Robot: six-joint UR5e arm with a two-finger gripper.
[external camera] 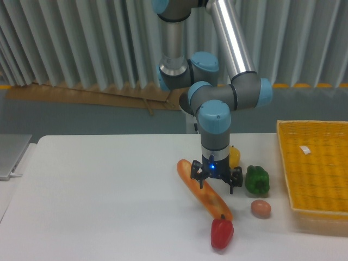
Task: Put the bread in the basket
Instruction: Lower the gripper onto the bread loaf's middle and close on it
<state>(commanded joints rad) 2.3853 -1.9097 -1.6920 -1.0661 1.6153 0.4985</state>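
At the far left edge of the frame a grey flat object (12, 154) lies beside the white table (98, 190). In the centre, the bread (203, 190) lies flat on the table, running diagonally from upper left to lower right. Its lower end touches or nearly touches the red pepper (222, 232) at the bottom of the frame. The gripper (216, 182) hangs straight down over the middle of the bread, a blue light glowing on its body; its fingers stand apart, one on the left side over the loaf, the other out to the right, clear of it. Whether the left finger touches the bread cannot be told; the right one does not. Just behind the gripper, partly hidden by the arm, sits a yellow pepper (234, 155). Right of it is a green pepper (256, 180), and below that a small brown egg (261, 207). At the right edge lies the basket (285, 163), a white tag (305, 149) inside it, well apart from the bread.
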